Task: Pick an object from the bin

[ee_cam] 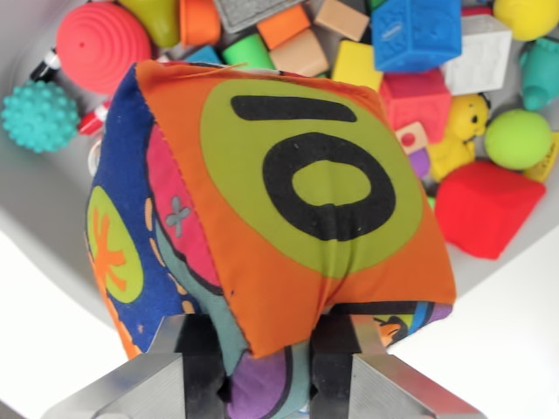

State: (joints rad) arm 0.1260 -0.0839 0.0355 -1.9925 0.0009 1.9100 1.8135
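A soft fabric cube [279, 201] fills the middle of the wrist view. Its top face is orange with a green disc and a black "10"; its side is blue with an orange star shape. My gripper [269, 371] is shut on the cube's lower edge, the black fingers [203, 367] pinching the cloth between them. The cube hangs above the grey bin [44, 201], whose toys lie behind it. The cube hides much of the bin's middle.
Several toys lie in the bin: a red ribbed ball [103, 45], a teal spiky ball [39, 116], a blue block [417, 33], a red soft cube [483, 208], a green ball [517, 140], a yellow figure [461, 131], wooden blocks [299, 54].
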